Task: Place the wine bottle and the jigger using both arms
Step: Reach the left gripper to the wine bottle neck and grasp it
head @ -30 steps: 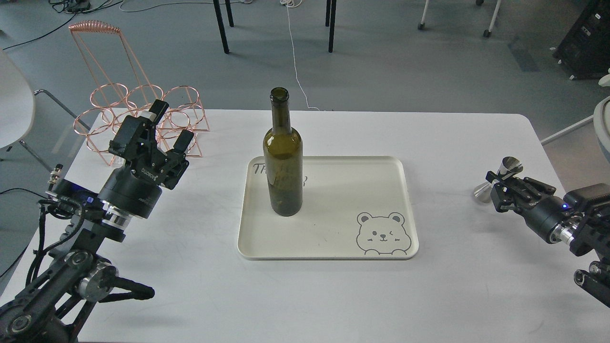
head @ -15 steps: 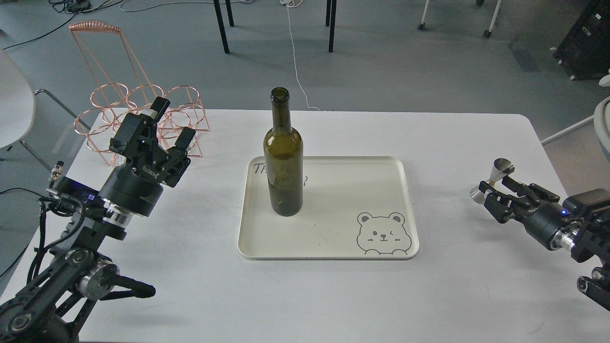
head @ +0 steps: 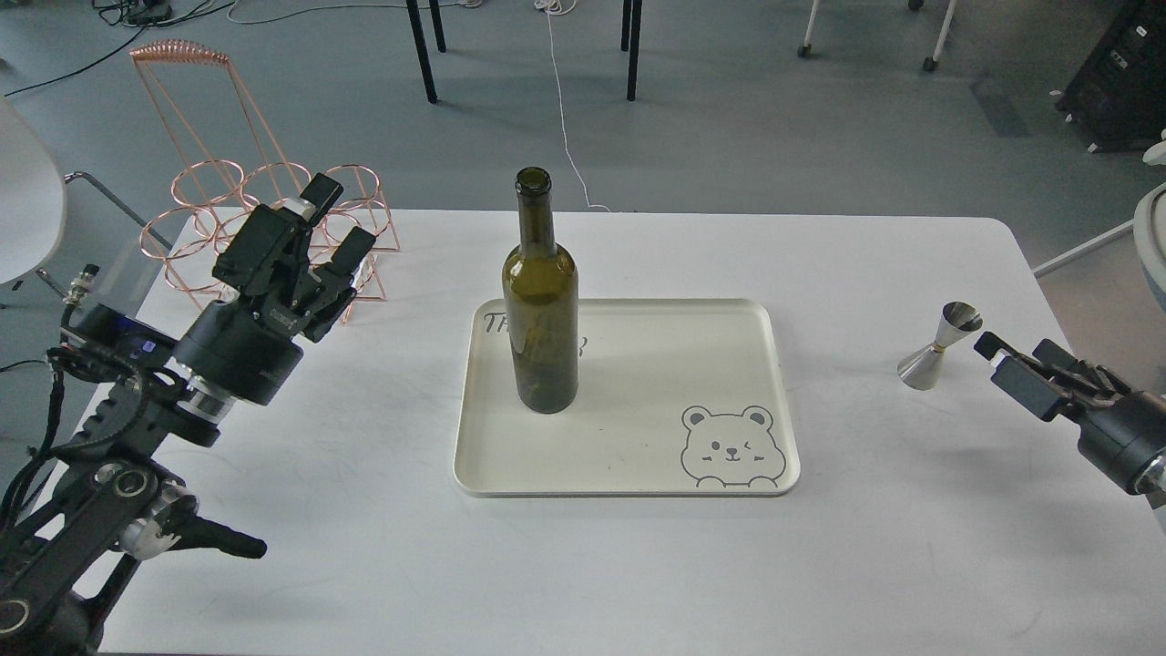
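The dark olive-green wine bottle stands upright on the left part of the cream tray with a bear drawing. The silver jigger stands upright on the white table, to the right of the tray. My right gripper is open and empty, a short way to the right of the jigger and apart from it. My left gripper is open and empty, raised over the table's back left, well to the left of the bottle and in front of the wire rack.
A copper wire bottle rack stands at the table's back left corner, right behind my left gripper. The table's right edge is off to the right of the jigger. A white chair stands off the left side.
My right gripper was around the jigger, opened, and drew back to the right, leaving it standing on the table. My left arm shifted slightly back and to the left.
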Robot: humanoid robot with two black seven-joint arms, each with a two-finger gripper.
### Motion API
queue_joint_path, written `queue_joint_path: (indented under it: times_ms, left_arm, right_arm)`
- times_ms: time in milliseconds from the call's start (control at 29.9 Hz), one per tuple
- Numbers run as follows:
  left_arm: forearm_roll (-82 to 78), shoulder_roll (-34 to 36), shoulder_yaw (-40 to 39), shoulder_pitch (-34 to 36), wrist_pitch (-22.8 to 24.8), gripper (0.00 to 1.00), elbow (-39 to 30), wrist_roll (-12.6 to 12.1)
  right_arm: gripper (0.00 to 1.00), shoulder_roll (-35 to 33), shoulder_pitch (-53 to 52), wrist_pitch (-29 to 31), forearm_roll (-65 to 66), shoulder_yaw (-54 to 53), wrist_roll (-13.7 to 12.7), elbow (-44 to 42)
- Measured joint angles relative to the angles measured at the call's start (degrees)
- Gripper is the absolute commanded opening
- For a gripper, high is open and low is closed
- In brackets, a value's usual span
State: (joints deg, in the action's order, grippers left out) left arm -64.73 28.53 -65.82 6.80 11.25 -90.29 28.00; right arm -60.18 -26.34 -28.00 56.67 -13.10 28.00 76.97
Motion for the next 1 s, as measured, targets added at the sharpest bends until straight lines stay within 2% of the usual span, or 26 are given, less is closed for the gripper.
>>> queue_joint_path:
  times_ms: [267,501,702,1003]
  left_arm:
    - [-21.4,5.8,2.3,9.2,0.4,0.98,-4.6,0.0]
    - [-42.6,9.9,11.2,22.3,0.3,0.98,-3.9,0.0]
    - [-48.8,10.3,18.6,30.3,0.2,0.98,0.3,0.0]
    - [-50.5,8.7,20.1,31.2,0.1,0.98,4.4,0.0]
  right_arm:
    - [0.97,3.7,-0.7,1.0,-27.4,-4.2,0.0,5.5]
    - [0.97,4.4,-0.8,12.0,-49.3,-8.6,0.0,7.4]
    - [0.97,4.1,-0.8,14.9,-52.9,-10.9,0.0,7.4]
    - [0.97,3.9,-0.6,15.0,-53.0,-11.0,0.0,7.3]
